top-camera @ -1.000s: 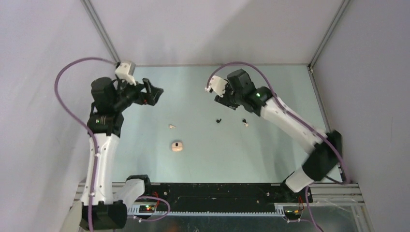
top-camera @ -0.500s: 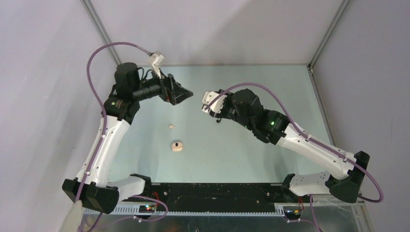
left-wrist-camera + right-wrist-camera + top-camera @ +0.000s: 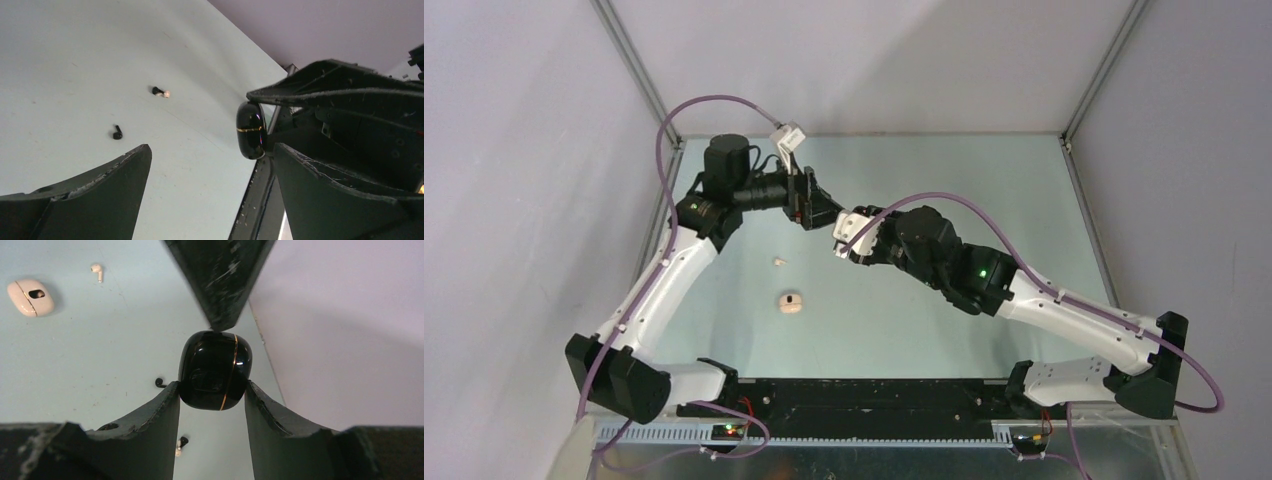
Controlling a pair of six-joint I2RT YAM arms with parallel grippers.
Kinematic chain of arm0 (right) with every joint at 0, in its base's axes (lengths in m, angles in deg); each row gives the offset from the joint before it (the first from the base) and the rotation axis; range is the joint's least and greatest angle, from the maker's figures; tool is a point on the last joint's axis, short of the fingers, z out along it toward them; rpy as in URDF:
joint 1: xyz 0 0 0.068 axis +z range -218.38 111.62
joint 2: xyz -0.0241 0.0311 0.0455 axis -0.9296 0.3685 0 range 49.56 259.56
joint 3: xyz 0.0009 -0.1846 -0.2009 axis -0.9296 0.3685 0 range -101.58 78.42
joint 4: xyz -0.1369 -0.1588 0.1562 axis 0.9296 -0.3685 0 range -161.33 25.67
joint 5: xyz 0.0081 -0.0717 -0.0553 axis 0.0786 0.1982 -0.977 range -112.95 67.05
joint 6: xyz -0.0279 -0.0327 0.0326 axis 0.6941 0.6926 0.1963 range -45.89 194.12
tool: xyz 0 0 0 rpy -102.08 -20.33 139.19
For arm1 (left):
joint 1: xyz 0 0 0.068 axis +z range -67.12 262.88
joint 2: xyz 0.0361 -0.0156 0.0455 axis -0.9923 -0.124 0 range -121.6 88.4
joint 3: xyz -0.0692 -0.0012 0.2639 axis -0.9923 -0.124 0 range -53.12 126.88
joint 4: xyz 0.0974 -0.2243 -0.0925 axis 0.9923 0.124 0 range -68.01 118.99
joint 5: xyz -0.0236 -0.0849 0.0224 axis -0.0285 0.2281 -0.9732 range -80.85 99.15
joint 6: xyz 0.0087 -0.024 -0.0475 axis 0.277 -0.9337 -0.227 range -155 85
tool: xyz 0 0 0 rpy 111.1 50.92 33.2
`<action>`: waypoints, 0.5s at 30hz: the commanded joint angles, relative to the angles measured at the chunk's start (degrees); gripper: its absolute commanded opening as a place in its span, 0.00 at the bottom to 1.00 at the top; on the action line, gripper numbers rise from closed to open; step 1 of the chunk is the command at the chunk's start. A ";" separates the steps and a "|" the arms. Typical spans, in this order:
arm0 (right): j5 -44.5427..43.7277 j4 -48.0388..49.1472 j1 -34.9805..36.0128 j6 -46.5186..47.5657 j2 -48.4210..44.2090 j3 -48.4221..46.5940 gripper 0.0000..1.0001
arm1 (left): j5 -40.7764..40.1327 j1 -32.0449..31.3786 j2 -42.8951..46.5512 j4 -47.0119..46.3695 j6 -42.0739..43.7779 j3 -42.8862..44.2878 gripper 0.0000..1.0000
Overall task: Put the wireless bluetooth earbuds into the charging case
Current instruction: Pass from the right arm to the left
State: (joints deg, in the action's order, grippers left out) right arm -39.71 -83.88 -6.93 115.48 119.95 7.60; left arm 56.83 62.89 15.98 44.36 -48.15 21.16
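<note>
- Mid-table, in the air: right gripper point(image 3: 210, 386) is half-closed on the black case point(image 3: 215, 367). Left gripper point(image 3: 210, 150) is wide open and empty, one finger point(image 3: 220, 285) touching the case top.
- Beige case point(image 3: 791, 303) lies on the table point(image 3: 1024, 180) nearer us, white bud point(image 3: 779, 262) just beyond. Black bud point(image 3: 117, 132) and black-and-white bud point(image 3: 161, 92) lie under the arms.
- Risk: glossy case, small bite. If left nudges it or we release early, it drops.
- Half a second ago the grippers were apart; now they meet.
</note>
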 commanded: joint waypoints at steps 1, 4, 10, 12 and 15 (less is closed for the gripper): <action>-1.59 3.96 0.49 -1.23 -1.95 0.35 0.34 | 3.60 -1.79 1.01 -4.15 -1.58 -2.17 0.99; -1.41 3.92 0.74 -1.37 -1.76 0.42 0.34 | 4.22 -2.40 1.30 -5.06 -1.78 -3.40 1.00; -2.01 4.74 1.24 -0.87 -1.47 1.03 0.34 | 5.56 -2.96 1.39 -6.25 -2.38 -4.57 0.92; -2.17 4.80 1.38 -0.77 -1.39 0.99 0.34 | 5.90 -3.28 1.36 -6.57 -2.34 -5.00 0.90; -2.22 4.79 1.73 -0.76 -1.25 1.04 0.34 | 6.33 -3.80 1.03 -6.09 -1.79 -4.98 0.87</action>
State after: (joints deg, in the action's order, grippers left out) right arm -40.73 -82.39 -5.92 114.87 119.93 8.73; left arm 60.90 60.11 16.05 40.02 -49.63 16.55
